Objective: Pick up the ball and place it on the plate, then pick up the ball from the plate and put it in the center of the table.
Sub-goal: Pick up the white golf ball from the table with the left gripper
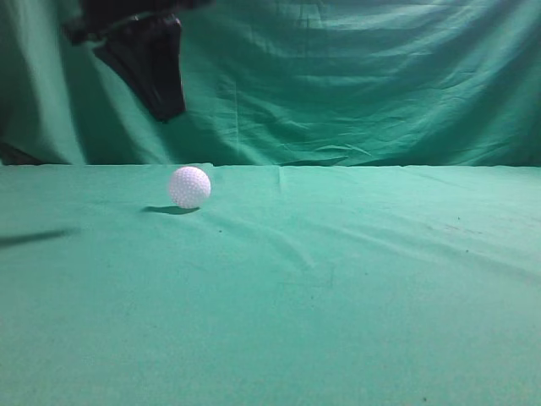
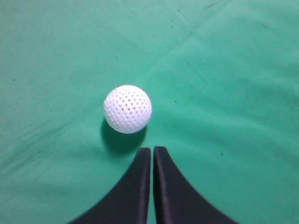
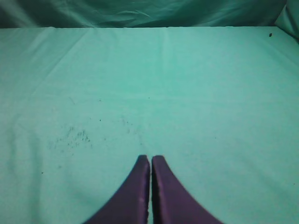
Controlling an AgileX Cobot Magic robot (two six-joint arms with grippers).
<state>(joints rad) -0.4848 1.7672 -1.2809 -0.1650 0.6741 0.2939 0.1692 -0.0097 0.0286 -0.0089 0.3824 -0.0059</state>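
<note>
The white dimpled ball (image 1: 188, 187) rests on the green cloth table (image 1: 338, 279), left of the middle. In the left wrist view the ball (image 2: 127, 108) lies just ahead of my left gripper (image 2: 152, 150), slightly to its left, not touching. The left gripper (image 1: 165, 108) hangs well above the ball in the exterior view, shut and empty. My right gripper (image 3: 150, 159) is shut and empty over bare cloth; it does not show in the exterior view. No plate is in view.
A darker green folded curtain (image 1: 355, 76) closes off the back of the table. The cloth is slightly wrinkled, with small dark specks (image 3: 74, 136) in the right wrist view.
</note>
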